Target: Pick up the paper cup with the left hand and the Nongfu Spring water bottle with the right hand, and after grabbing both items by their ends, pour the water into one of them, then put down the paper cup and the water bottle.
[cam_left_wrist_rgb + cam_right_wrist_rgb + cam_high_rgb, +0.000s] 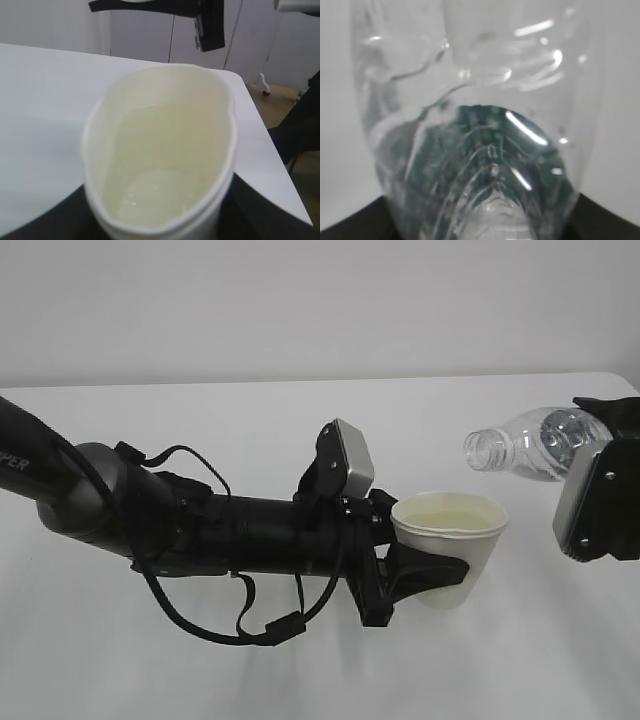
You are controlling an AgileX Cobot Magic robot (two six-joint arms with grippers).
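A: Where does the paper cup (450,540) sit?

B: Just right of centre in the exterior view, lifted off the white table (250,680). The left hand (425,575) comes in from nine o'clock and clamps it low on the wall, fingers pressing from both sides. The rim is squeezed out of round; the left wrist view shows the mouth as a long oval.

A: Anything inside?

B: The left wrist view shows a pale, glossy pool at the bottom of the cream interior, probably a little water, though the blur makes that hard to confirm.

A: And the Nongfu Spring water bottle (530,443)?

B: At about two o'clock from the cup, held in the air and tipped nearly flat. Its open neck points toward nine o'clock, just above and to the right of the cup's rim, not touching it. The right hand (600,475) reaches in from three o'clock and grips the base end.

A: How do its jaws stand?

B: Closed on the bottle. The right wrist view is filled by the ribbed clear plastic with the dark green label showing through.
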